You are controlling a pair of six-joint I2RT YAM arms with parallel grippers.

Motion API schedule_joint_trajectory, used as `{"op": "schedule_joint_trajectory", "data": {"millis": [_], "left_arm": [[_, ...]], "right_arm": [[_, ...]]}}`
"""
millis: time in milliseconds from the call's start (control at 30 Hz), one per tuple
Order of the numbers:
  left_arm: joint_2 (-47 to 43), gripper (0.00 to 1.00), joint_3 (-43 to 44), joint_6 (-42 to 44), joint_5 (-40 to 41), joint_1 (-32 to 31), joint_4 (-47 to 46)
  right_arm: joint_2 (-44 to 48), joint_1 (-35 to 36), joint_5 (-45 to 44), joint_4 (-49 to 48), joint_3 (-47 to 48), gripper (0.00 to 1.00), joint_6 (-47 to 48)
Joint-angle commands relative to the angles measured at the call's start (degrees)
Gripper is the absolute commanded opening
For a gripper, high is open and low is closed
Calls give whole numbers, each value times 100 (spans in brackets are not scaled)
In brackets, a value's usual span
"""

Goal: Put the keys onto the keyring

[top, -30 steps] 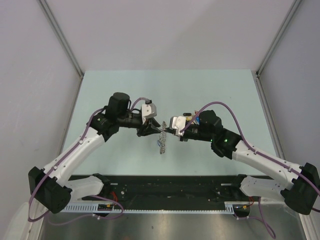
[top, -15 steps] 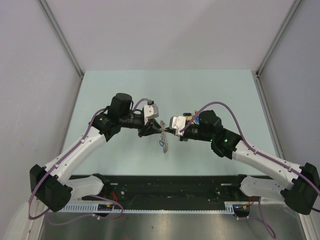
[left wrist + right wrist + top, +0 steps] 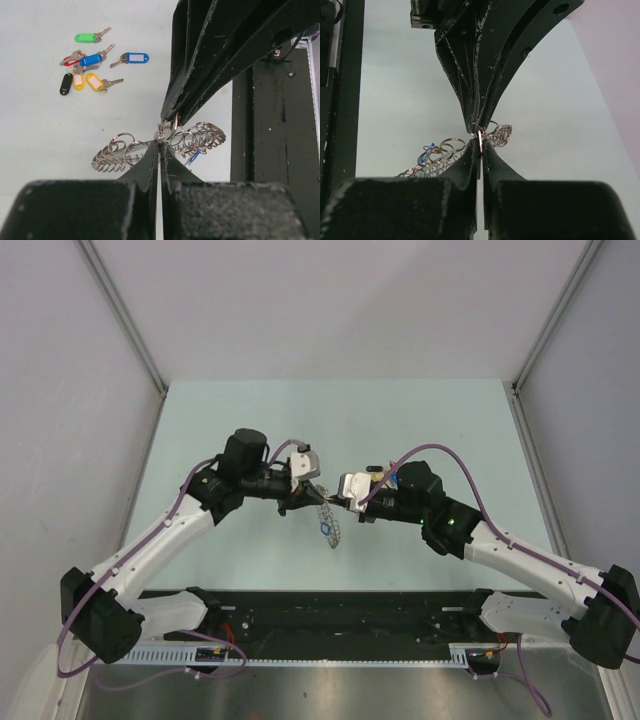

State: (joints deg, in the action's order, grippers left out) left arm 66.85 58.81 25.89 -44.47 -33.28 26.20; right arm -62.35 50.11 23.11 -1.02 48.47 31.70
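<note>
**A:** State of the pincers?

**B:** Left pincer (image 3: 160, 150) is fully closed, tips pinched on the grey metallic keyring (image 3: 165, 144) fringed with many small wire loops. Right pincer (image 3: 480, 147) is closed on the same ring. The two sets of tips meet almost nose to nose at one spot on the rim.

**A:** Where does the ring sit?

**B:** Mid-table in the top view, hanging between the two arms. It is tilted, its lower part trailing toward the near edge. Cannot tell whether the bottom touches the pale green table (image 3: 450, 420).

**A:** Anything on it?

**B:** A small blue tag (image 3: 194, 156) hangs among the loops, on the side toward the left arm. Too small to tell how it is attached.

**A:** And the loose keys?

**B:** The little metal keys with coloured plastic tags (image 3: 90, 60) lie flat on the table, well apart from the ring. Left wrist view shows them upper left: one green, two blue, one red, one black and two yellow. The green one and one blue one lie slightly off from the bunch. No pincer touches them.
</note>
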Motion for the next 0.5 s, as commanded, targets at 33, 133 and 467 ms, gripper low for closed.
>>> {"op": "schedule_joint_trajectory", "data": {"millis": [33,133,467], "left_arm": [[-286,0,-124,-75,289,-30,-360],[-427,0,-220,-180,447,-21,-501],[-893,0,-422,-637,659,49,-984]], "right_arm": [[231,34,-237,-268,330,0,-15],[284,8,-421,-197,321,0,-50],[408,-133,-773,-215,154,0,-156]]}}
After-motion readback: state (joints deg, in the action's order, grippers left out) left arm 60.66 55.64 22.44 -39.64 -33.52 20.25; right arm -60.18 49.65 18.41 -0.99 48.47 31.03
